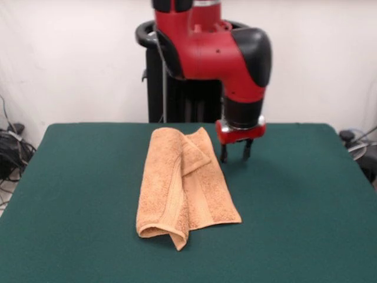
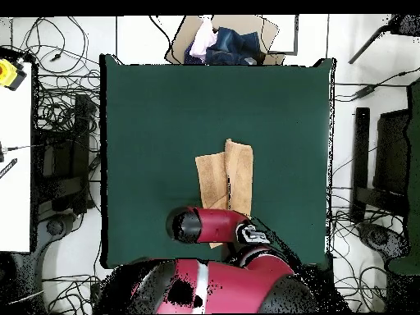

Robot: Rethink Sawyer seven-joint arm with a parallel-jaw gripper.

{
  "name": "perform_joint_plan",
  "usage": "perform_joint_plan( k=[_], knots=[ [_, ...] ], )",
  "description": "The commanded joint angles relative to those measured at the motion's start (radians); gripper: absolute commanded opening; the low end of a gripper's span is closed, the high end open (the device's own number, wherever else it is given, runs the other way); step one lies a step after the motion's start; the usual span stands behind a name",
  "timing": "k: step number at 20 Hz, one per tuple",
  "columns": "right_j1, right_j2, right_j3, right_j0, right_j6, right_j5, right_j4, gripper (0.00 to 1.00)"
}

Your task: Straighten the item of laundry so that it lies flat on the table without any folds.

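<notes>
A: Where is the towel [image 1: 184, 186]?

B: Near the middle of the green table [image 1: 306, 200], a little toward the robot's side. It is folded lengthwise into a long narrow bundle, with 1 layer lapped over the other and a small corner flap turned over near its far end. At the near end the edge curls under into a rolled lip (the lower layer sticks out flat to one side there).

A: And from above?

B: In the overhead view the towel [image 2: 226, 174] shows as 2 strips side by side, 1 paler, 1 darker, and its end nearest the robot is hidden under the arm [image 2: 215, 225].

A: The gripper?

B: The gripper [image 1: 235, 154] hangs just beside the towel's far corner, on the bare felt side. Its 2 dark fingers [image 1: 224, 155] point down fully open, and they hold nothing. I cannot tell whether the tips touch the table.

A: Anything else around?

B: Cables [image 2: 57, 98] lie on the floor around the table, and a heap of cloth [image 2: 221, 43] sits beyond its near edge.
</notes>
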Motion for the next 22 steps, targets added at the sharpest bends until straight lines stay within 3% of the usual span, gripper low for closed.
perform_joint_plan(
  k=[1, 6, 13, 16, 22],
  knots=[
    [-0.079, -0.014, -0.116, -0.176, 0.229, -0.079, 0.08, 1.0],
    [-0.154, -0.012, -0.105, -0.173, 0.17, 0.062, 0.074, 1.0],
    [-0.339, -0.006, -0.109, -0.183, 0.084, 0.382, 0.064, 1.0],
    [-0.411, 0.024, -0.083, -0.219, 0.04, 0.444, 0.045, 1.0],
    [-0.517, 0.118, 0.03, -0.375, -0.12, 0.424, -0.011, 1.0]
  ],
)
